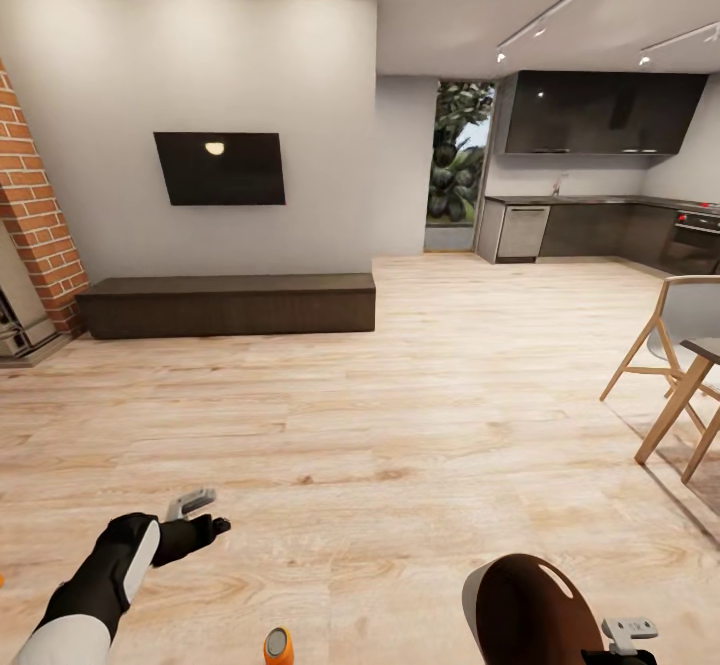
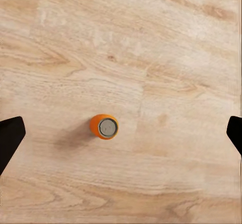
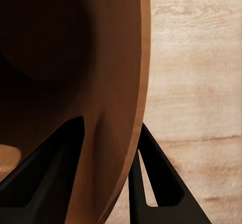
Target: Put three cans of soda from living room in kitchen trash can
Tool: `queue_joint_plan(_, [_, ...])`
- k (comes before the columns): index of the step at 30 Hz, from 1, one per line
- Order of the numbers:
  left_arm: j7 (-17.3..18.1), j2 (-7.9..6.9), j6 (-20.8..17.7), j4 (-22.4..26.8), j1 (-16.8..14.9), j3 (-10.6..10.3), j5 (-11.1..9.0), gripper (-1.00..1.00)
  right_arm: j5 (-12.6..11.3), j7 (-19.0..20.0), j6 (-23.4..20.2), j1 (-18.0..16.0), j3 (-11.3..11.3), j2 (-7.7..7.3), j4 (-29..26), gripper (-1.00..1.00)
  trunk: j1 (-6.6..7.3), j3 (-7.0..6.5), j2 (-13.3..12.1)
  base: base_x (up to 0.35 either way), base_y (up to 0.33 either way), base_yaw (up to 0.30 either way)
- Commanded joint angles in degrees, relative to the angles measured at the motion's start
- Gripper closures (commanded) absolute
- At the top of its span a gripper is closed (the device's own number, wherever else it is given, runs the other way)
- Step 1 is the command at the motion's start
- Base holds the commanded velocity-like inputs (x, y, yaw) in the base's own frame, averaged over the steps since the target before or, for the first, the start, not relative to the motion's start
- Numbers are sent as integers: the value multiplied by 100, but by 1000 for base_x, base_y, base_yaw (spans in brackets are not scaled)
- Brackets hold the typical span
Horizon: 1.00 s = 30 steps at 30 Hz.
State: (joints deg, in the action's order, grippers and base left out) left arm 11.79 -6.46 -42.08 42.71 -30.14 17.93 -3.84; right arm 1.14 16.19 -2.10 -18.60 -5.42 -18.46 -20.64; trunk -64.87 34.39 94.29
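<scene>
Low at the head view's bottom edge, an orange can (image 1: 278,644) stands upright on the plank floor (image 1: 420,425), partly cut off by the frame. The left wrist view looks straight down on this can (image 2: 104,126), its grey top facing the camera; no writing can be read on it. The left gripper (image 1: 205,512) reaches forward above the floor, its dark fingers (image 2: 10,138) spread wide apart, nothing between them, the can well below. The right gripper (image 3: 108,171) is clamped on the rim of the bin (image 1: 528,610), one finger inside the wall and one outside. Its glossy copper-brown inside (image 3: 60,57) is tipped toward the camera; nothing can be seen in the part that shows. Across the room are a black TV (image 1: 220,168), a long dark bench (image 1: 228,304), brick chimney (image 1: 35,205), and grey kitchen cabinets (image 1: 590,230).
</scene>
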Motion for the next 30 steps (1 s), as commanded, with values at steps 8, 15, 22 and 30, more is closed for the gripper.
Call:
queue_joint_plan(8, [-246, 7, 48, -8, -159, 0, -1, -100, -35, 7, -3, -11, -18, -6, -58, 100, -110, 89, 201, 0, 0, 0])
queue_joint_plan(15, [-256, 10, 296, -120, -167, 2, -12, -100, -39, 24, -740, -453, -22, -68, -309, 100, -263, 215, 482, 0, 0, 0])
queue_joint_plan(22, [-258, 21, 560, -372, -167, 6, -15, -100, -28, 23, -1883, -939, -20, -58, -909, 100, -417, 341, 762, 0, 0, 0])
queue_joint_plan(30, [-261, 25, 646, -424, -167, 8, -15, -100, -26, 24, -2746, -1117, -20, -69, -1605, 100, -593, 484, 1083, 0, 0, 0])
